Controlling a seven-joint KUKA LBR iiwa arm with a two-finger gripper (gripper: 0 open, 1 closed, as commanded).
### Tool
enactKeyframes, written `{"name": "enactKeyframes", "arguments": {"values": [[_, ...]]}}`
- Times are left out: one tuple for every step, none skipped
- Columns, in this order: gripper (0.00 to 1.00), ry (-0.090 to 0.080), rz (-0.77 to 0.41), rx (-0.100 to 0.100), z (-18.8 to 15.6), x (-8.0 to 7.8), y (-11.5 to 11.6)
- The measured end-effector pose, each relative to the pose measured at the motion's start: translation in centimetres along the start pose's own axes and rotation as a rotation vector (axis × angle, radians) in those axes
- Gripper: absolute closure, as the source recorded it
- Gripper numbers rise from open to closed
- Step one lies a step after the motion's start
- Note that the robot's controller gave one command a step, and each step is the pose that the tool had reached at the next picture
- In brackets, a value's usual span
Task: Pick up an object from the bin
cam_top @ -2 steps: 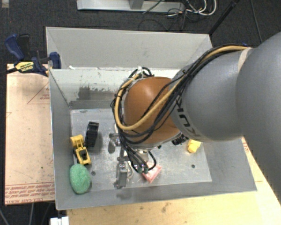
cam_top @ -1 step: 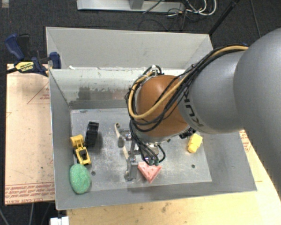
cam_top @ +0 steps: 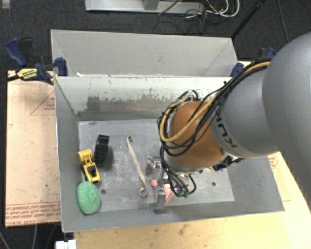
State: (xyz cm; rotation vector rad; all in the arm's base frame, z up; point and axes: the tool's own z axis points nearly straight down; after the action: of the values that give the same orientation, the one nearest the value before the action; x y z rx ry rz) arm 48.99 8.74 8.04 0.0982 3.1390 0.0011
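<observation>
My gripper (cam_top: 159, 197) reaches down below the orange cover to the bin floor, near the middle of the front wall. A small pink thing (cam_top: 168, 192) lies right against its tip, on the right side; whether it is gripped is hidden. A slender curved metal strip (cam_top: 137, 165) lies just left of the gripper, running from mid-floor toward the front, its lower hooked end close to the tip.
At the left of the bin lie a black block (cam_top: 102, 150), a yellow toy vehicle (cam_top: 89, 166) and a green egg-shaped lump (cam_top: 88, 197) near the front left corner. The arm and its cables cover the bin's right half.
</observation>
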Motion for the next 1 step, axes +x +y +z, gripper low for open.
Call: {"name": "enactKeyframes", "arguments": {"values": [[0.00,0.002,-0.085,-0.001,-0.75,-3.91,-3.34]]}}
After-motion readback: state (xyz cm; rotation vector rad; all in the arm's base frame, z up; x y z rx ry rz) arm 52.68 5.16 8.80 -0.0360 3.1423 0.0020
